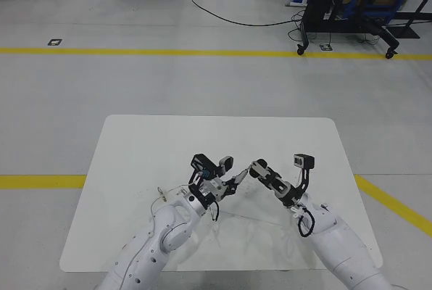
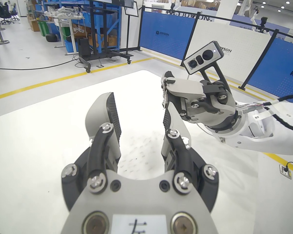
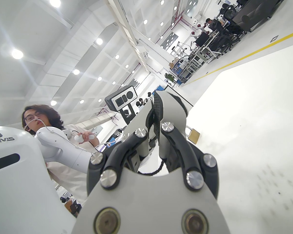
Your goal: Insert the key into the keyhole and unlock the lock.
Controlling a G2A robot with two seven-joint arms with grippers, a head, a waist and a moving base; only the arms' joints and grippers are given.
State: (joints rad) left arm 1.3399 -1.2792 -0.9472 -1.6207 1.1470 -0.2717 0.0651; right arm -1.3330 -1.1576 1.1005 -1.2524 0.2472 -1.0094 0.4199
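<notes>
Over table [image 1: 129,145], right claw [image 3: 157,101] pinching key [image 2: 164,96]; left claw [image 2: 139,107] spread

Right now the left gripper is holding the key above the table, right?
No, the right gripper holds the key above the table. The left wrist view shows it; the left gripper is open and empty.

The tabletop [image 2: 39,147] was matt white, smooth, faintly scuffed. The left pincer [image 2: 138,103] had ribbed black rubbery pads [image 2: 113,115], grey matt shells [image 2: 97,113] and shiny metal screws [image 2: 183,180]. The key [image 2: 163,96] in the right pincer [image 2: 166,90] gleamed as bare silver metal; the lock [image 3: 193,135] looked brushed brass.
</notes>
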